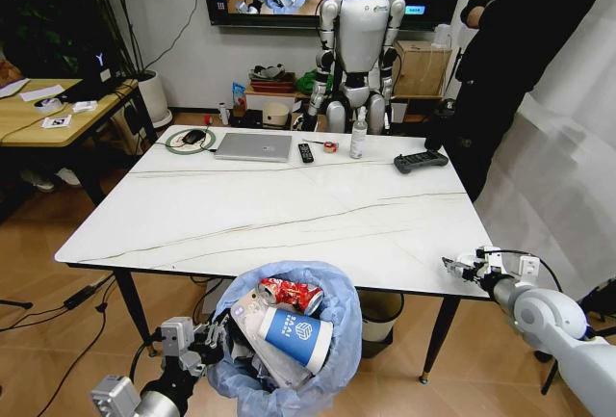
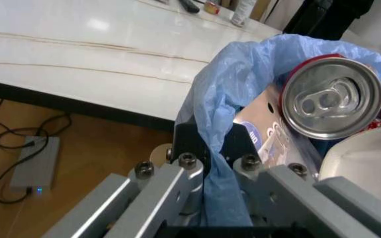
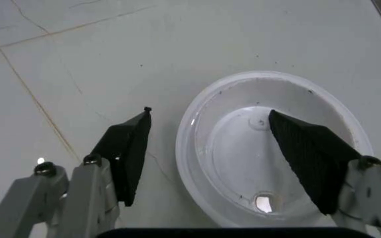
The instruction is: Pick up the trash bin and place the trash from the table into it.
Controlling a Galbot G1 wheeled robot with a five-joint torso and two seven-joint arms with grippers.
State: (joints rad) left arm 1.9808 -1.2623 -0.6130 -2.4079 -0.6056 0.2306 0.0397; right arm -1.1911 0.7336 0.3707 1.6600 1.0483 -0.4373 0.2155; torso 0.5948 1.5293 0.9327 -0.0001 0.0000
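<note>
Below the near edge of the desk (image 1: 289,210), on the left, the left gripper (image 2: 207,171) is clamped on the bag-lined rim of the trash bin (image 1: 339,325), holding it just under the desk's edge with a red can (image 1: 291,294) and a blue-white paper cup (image 1: 294,336) already inside. Over at the near right corner, the right gripper (image 3: 210,148) hovers with fingers spread around a white lid (image 3: 270,148) lying on the desk. By my reading this is the last piece; the next move calls for closing on its thin rim.
</note>
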